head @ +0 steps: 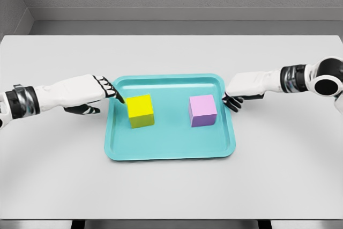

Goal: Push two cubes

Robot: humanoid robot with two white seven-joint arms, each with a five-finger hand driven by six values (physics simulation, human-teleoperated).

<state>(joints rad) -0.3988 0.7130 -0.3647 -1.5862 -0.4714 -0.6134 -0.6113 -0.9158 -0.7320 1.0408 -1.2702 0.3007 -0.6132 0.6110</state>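
A yellow cube [140, 110] and a pink cube [202, 110] stand side by side on a teal tray [169, 146]. My left hand [107, 92] reaches in from the left over the tray's left rim, fingers stretched flat, their tips just short of the yellow cube's left face. My right hand [236, 97] comes from the right and hovers at the tray's right rim, fingers extended, a small gap from the pink cube. Neither hand holds anything.
The tray lies in the middle of a white table [171, 191]. A grey wall runs along the table's far edge.
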